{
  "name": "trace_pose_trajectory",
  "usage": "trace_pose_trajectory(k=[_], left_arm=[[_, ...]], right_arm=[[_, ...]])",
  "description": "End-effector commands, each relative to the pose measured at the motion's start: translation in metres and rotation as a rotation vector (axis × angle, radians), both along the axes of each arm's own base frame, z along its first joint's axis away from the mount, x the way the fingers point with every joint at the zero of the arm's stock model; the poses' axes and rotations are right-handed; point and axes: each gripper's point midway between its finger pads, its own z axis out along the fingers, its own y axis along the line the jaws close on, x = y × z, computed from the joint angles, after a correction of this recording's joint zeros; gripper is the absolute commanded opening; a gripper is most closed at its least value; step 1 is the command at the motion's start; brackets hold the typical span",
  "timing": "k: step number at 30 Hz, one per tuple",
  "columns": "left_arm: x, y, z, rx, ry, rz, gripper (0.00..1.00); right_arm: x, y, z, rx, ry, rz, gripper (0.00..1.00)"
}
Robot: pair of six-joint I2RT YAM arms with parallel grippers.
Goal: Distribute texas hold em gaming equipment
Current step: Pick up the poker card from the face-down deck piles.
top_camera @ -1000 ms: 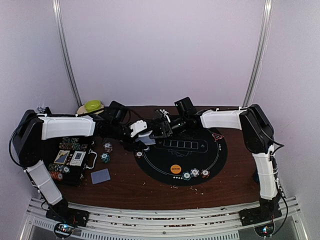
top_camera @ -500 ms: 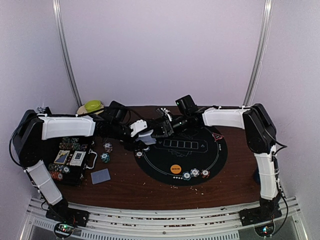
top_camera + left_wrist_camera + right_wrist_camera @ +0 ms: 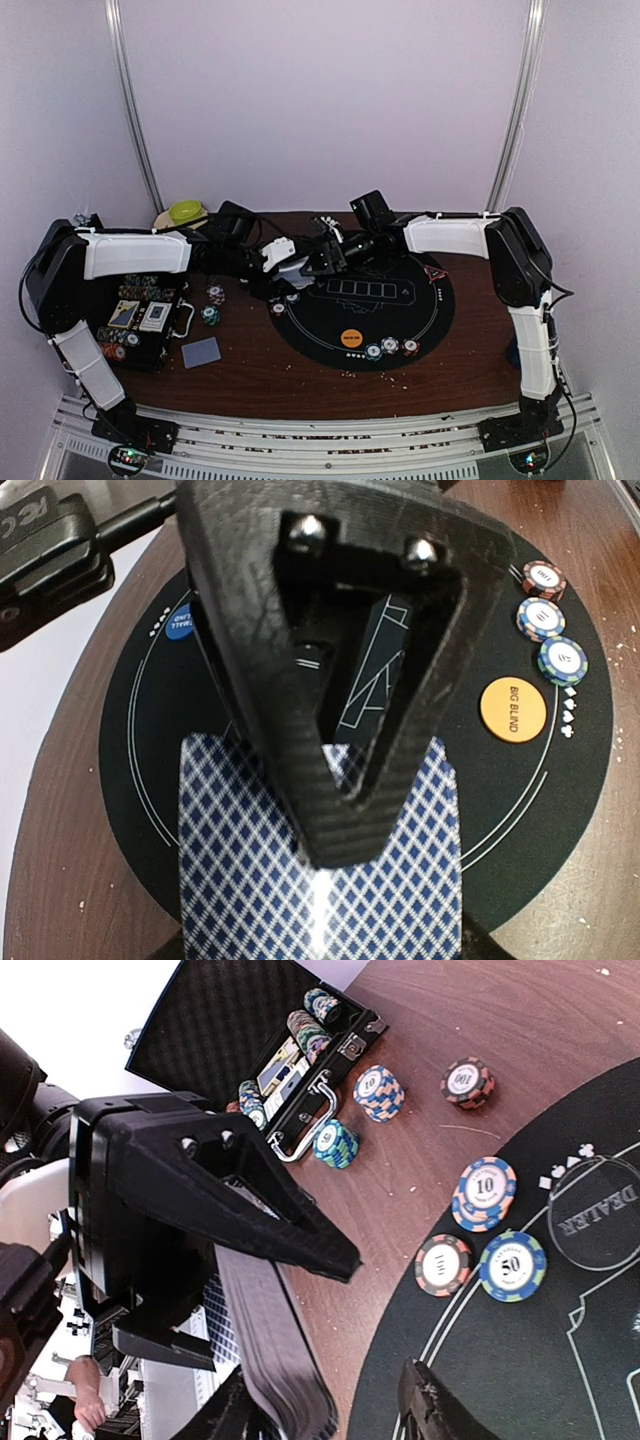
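Note:
My left gripper [image 3: 335, 855] is shut on a deck of blue-diamond-backed cards [image 3: 320, 880] above the left rim of the black poker mat [image 3: 365, 300]. Its upper finger presses on the top card and the lower one is hidden. My right gripper [image 3: 330, 1415] faces it, open. One of its fingers [image 3: 225, 1415] is beside the deck's edge [image 3: 275, 1350] and the other finger [image 3: 430, 1410] stands apart. Three chips [image 3: 540, 620] and an orange BIG BLIND disc [image 3: 512, 709] lie on the mat. A blue disc [image 3: 183, 623] lies at its far side.
The open black chip case [image 3: 140, 320] sits at the left with chips and cards inside. Small chip stacks [image 3: 209, 315] stand beside it, and a single card [image 3: 201, 352] lies face down near the front. Three more chips [image 3: 485, 1192] lie by the DEALER disc [image 3: 600, 1210].
My right gripper's jaws have spread apart at the deck's edge. The left gripper with the deck has shifted slightly up.

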Motion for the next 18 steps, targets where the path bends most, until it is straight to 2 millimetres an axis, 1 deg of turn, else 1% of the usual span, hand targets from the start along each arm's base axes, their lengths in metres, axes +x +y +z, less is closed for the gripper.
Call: trace_pose_trajectory(k=[1,4,7,10,14,18], left_arm=[[0.003,-0.016,0.017,-0.062,-0.046,-0.037,0.04],[0.002,-0.017,0.018,-0.06,-0.05,-0.04,0.04],[0.003,-0.017,0.017,-0.058,-0.05,-0.033,0.05],[0.004,-0.016,0.018,-0.059,-0.053,-0.025,0.04],[0.004,-0.016,0.021,-0.065,-0.056,-0.024,0.04],[0.004,-0.016,0.021,-0.064,-0.055,-0.024,0.04]], right_arm=[[-0.001,0.008,0.012,0.042,0.005,0.003,0.49],[-0.002,0.01,0.009,0.042,0.013,0.005,0.48],[0.003,0.004,0.005,0.009,-0.018,-0.008,0.38],[0.011,-0.007,0.005,-0.009,-0.047,-0.041,0.29],[0.021,-0.023,0.006,-0.028,-0.079,-0.081,0.26],[0.022,-0.029,0.009,-0.036,-0.102,-0.076,0.26]])
